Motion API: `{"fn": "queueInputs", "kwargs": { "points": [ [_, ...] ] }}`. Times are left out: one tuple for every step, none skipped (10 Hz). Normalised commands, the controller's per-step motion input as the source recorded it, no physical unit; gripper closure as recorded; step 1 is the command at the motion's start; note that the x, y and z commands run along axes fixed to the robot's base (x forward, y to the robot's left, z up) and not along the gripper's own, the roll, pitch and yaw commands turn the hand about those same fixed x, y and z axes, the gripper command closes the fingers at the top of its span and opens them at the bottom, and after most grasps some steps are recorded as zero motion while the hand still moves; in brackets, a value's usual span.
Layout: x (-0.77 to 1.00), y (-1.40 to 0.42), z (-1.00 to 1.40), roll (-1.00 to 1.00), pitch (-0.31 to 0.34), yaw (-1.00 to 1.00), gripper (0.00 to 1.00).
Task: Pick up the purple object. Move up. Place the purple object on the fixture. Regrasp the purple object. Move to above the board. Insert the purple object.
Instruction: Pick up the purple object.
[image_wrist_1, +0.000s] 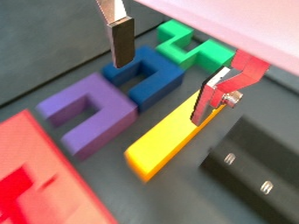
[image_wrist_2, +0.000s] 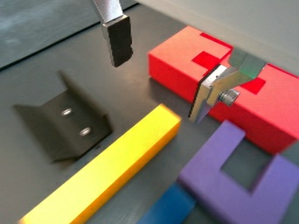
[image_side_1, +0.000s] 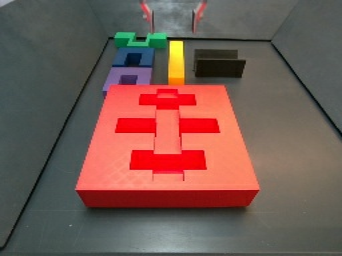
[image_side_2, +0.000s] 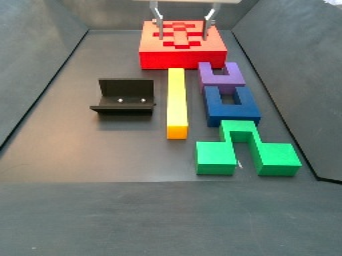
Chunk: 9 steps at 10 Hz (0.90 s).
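Closest to the lens in both wrist views hang the two flat silver fingers with dark pads, spread wide apart with nothing between them; the gripper is up in the air, clear of every piece.

Below it and off to one side lies the purple object, a matte violet U-shaped block resting flat on the dark floor, its two prongs joined by a base and its slot bare. In a side view the purple object sits just beside the near edge of the board. A darker blue U-shaped block lies next along the same row, seeming to touch it, and a green block of stepped outline comes after that.

Directly under the open fingers runs a long yellow bar, smooth and square-edged, parallel to that row of blocks. On the bar's other side stands the fixture, a black angled holder with raised back and sides and two screw heads on its face.

The board is a thick red slab with cross- and bar-shaped recesses.
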Motion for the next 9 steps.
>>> {"fn": "queueInputs", "kwargs": {
  "points": [
    [0.0, -0.88, -0.43, 0.0, -0.169, 0.13, 0.0],
    [0.0, -0.72, -0.55, 0.0, -0.137, 0.08, 0.0],
    [-0.07, -0.61, -0.63, 0.0, -0.11, 0.0, 0.0],
    [-0.17, -0.37, -0.54, -0.02, -0.083, 0.0, 0.0],
    [-0.2, -0.17, -0.39, 0.0, -0.05, 0.0, 0.0],
    [-0.23, -0.04, -0.31, 0.0, -0.006, -0.04, 0.0],
    [-0.23, 0.0, -0.32, 0.0, 0.0, -0.01, 0.0],
    [-0.26, -0.03, -0.28, 0.03, 0.026, -0.01, 0.0],
    [-0.09, -0.09, -0.27, 0.0, 0.007, 0.0, 0.0]
  ]
}}
